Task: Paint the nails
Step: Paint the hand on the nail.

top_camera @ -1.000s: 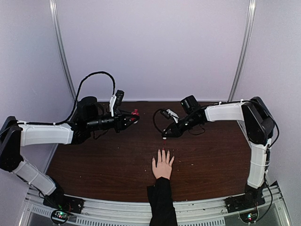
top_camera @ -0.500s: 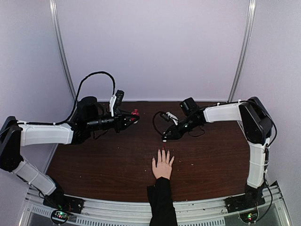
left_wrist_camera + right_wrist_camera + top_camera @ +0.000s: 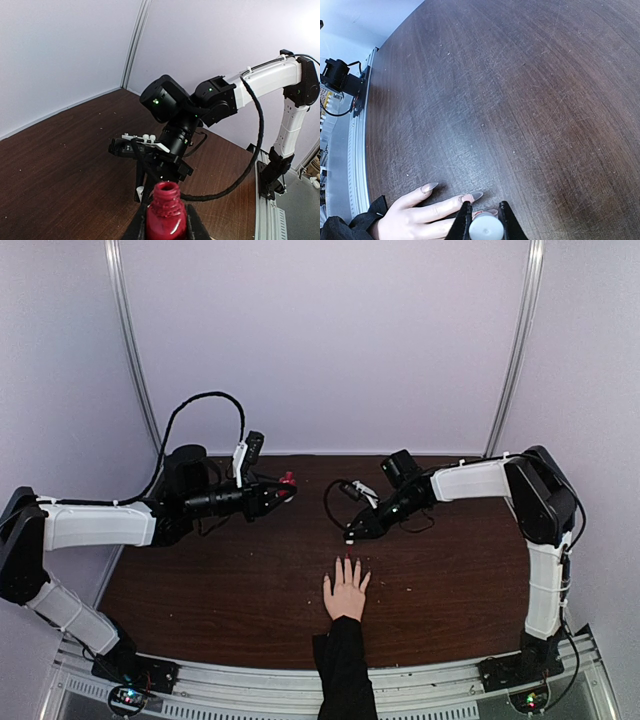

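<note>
Painting step: right fingers (image 3: 461,222) pinch the white brush cap (image 3: 485,230) just above the nails (image 3: 476,195) of the hand (image 3: 420,215) flat on the counter (image 3: 520,100); left fingers (image 3: 193,229) clamp the open red bottle (image 3: 166,220). Next likely needs a gentle stroke.

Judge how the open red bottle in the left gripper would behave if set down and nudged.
The red bottle looks small and narrow, so it would probably be light and tip easily. Its mouth is uncapped, so tipping would likely spill polish. Its glossy body looks rigid and maybe slippery; the left gripper is shut on its sides.
</note>
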Controlling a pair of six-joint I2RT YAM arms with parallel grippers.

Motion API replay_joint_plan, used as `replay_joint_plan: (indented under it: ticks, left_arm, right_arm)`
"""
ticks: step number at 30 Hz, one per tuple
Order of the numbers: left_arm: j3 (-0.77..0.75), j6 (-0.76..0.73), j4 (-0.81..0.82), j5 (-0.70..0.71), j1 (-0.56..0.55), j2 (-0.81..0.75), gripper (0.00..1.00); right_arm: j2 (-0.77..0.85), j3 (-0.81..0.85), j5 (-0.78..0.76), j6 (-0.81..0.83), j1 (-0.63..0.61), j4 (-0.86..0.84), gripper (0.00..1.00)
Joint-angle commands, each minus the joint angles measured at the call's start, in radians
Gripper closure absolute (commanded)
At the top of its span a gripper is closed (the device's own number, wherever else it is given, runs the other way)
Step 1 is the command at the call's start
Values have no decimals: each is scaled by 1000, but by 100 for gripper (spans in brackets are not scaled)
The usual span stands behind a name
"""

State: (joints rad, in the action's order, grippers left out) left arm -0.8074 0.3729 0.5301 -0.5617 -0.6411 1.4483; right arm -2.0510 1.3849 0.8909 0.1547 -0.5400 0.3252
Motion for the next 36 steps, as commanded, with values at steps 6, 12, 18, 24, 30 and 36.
replay_joint_plan:
  ticks: [6,12,18,24,30,36]
  left_arm:
    - [0,-3,61,-14,8,1,100]
    - [-1,-2,61,-14,8,1,100]
    - [0,-2,61,-14,8,1,100]
    - [2,-3,62,-12,8,-2,100]
    - [5,-3,62,-12,8,-5,100]
    - [0,-3,63,-13,8,0,100]
  right_arm:
    - [11,18,29,11,-5,-4,100]
    - [11,17,42,6,-5,-9,100]
    - [-3,16,42,5,-6,-14,100]
    - [-19,11,40,0,-6,-26,100]
    - [-20,11,38,0,-6,-29,100]
    - [-26,14,33,2,-6,-27,100]
